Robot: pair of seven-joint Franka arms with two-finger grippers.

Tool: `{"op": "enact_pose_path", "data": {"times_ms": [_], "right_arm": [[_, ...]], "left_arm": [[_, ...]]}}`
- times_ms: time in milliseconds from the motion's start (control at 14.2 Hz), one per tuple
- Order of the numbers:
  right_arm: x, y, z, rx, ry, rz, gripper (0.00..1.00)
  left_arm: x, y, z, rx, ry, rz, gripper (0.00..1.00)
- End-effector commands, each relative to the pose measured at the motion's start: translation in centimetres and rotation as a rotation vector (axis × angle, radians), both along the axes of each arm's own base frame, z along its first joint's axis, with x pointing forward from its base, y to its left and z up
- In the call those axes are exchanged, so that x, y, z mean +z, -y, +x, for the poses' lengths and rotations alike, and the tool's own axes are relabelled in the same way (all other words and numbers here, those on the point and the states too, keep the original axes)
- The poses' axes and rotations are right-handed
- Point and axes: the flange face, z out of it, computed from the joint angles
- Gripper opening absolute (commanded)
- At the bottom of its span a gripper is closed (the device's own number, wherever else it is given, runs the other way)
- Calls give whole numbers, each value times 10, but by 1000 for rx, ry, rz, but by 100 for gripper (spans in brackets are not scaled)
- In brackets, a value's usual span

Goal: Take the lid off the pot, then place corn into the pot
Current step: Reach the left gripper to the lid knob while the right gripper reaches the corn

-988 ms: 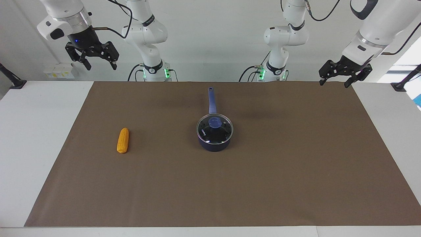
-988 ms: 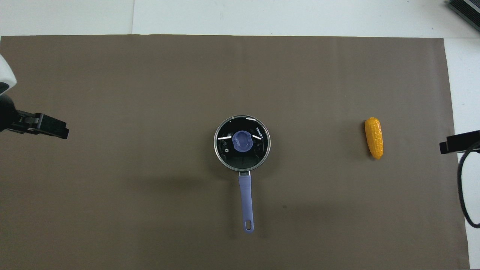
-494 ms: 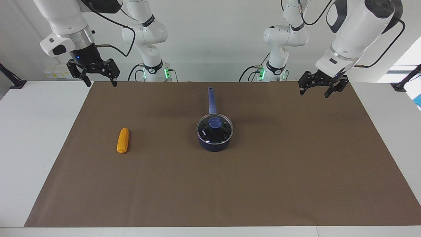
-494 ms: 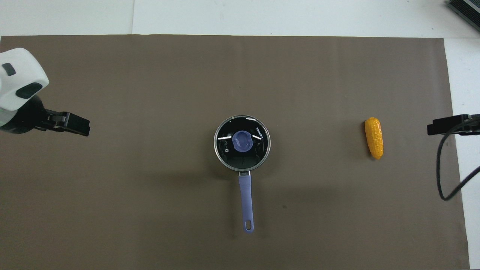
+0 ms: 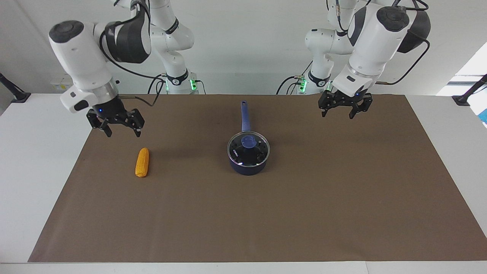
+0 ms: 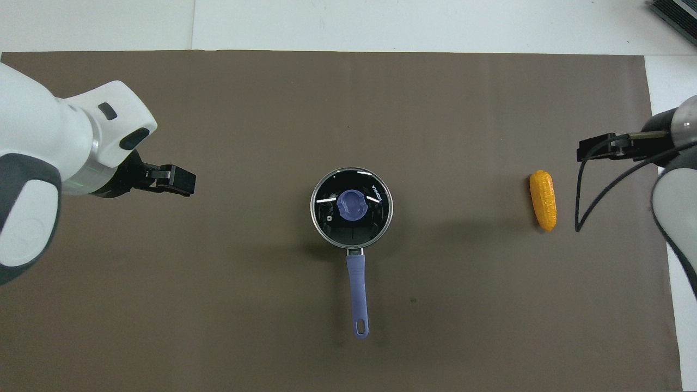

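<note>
The brown mat (image 5: 243, 213) covers most of my desk (image 5: 38, 152), with white margin bare at both ends and wide bare mat away from my bases. My right fingers (image 5: 120, 131) hang spread and empty over the mat's edge at my right arm's end, up in the air above the corn (image 5: 142, 162), which lies flat on the mat, well apart from the pot (image 5: 248, 161). My left fingers (image 5: 342, 112) hang spread and empty over the mat toward my left arm's end. The pot sits mid-mat, handle pointing toward my bases, the lid (image 5: 248, 148) seated on its rim; through the glass the inside only looks dark.
</note>
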Motion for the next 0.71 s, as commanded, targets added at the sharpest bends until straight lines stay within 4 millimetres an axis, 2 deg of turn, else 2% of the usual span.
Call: {"op": "enact_pose_path", "data": {"times_ms": [0,212,494,635], "right_arm": [[-15,1,5,24,-3,2,100],[-54,2,-15,23,-83,7,100],[-70,13,-39,7,-141,15,100],[-73,15,-43,4,-147,16,100]], "left_arm": [[-25,43,-7,19,6,-3,100],[-57,93,-13,48,26,0,100],[-87,149,-24,107,46,6,100],[-96,174,-26,118,43,5,100]]}}
